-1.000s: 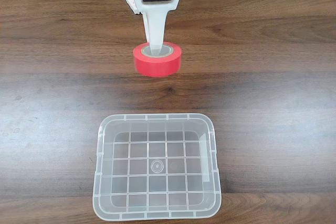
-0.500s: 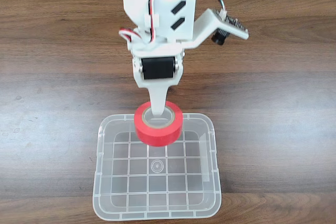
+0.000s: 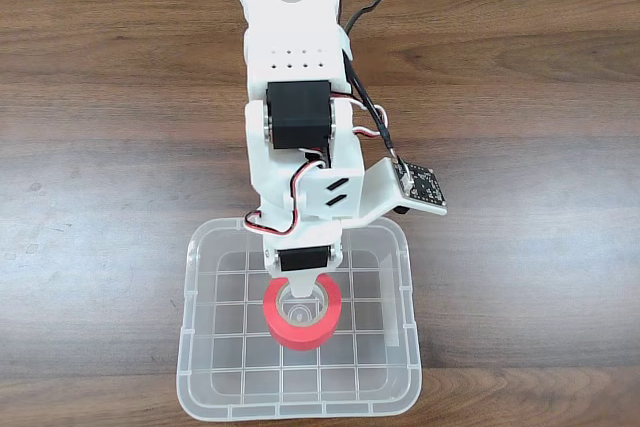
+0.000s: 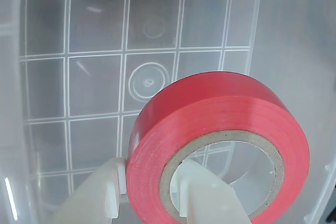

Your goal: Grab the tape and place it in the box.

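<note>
holding the tape (image 3: 302,315) over the middle of the box (image 3: 407,277), the gripper (image 4: 149,203) pinches the roll's wall, one finger through the core. grasp and carry done; release left. glossy red roll, cardboard core; clear ribbed plastic bin, wood-grain bench (image 3: 520,97).

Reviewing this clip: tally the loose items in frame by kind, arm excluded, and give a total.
Red tape roll: 1, held by the gripper with one finger through its core, over the box in the fixed view.
Clear plastic box: 1, on the wooden table.
Total: 2
</note>
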